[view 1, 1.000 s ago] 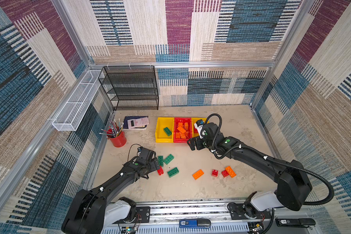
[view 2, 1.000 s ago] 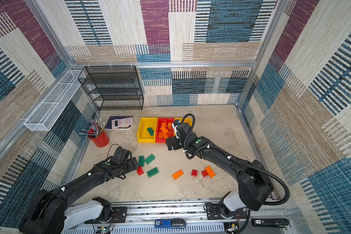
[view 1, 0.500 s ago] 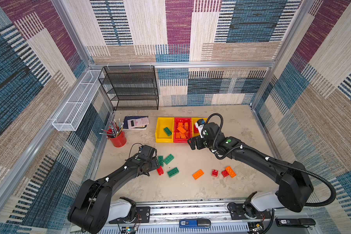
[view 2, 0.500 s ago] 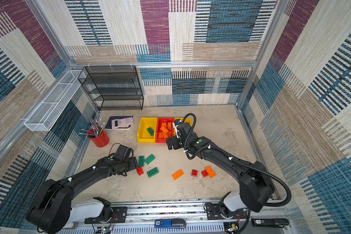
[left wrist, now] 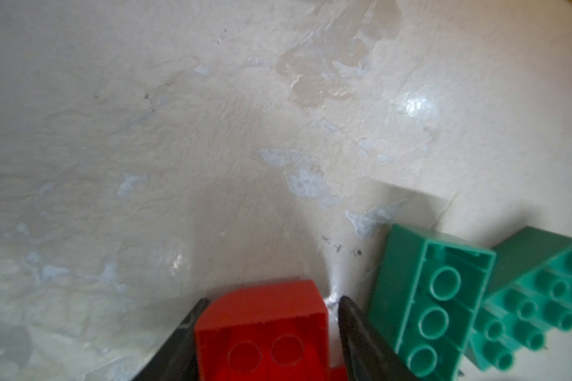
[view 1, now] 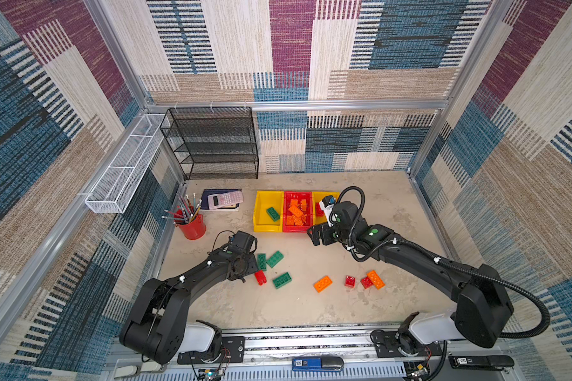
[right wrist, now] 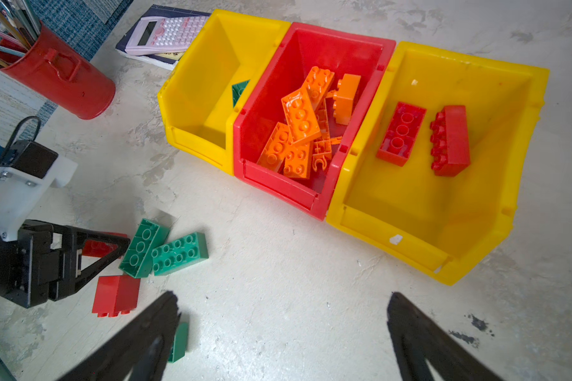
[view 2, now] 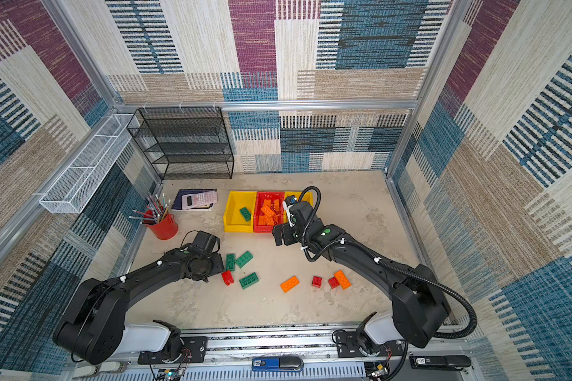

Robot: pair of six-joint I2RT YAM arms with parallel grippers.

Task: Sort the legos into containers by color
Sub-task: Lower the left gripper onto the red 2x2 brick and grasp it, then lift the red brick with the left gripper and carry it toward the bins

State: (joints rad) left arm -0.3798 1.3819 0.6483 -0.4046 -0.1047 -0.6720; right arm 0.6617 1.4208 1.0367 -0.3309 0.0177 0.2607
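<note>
Legos lie scattered on a beige table, with more already in three bins. Nearest the robot, from left to right, sit a lone red brick, a loose green brick, an orange brick, two small red bricks and a second orange brick touching one of them. Slightly farther, on the left, a pair of green bricks lie touching each other.

Just left of the pair, the left gripper is down at the table. Its fingers are partly open around a straddled red brick: one finger touches it, and a thin gap shows at the other. The right gripper hovers over bare table just in front of the bins, spread wide and empty.

Farther back the bins stand side by side, touching. The left yellow bin holds a single green brick, the middle red bin a heap of orange bricks, and the right yellow bin two long red bricks. Left of them stands a red pencil cup. A black mesh rack sits against the far wall.
</note>
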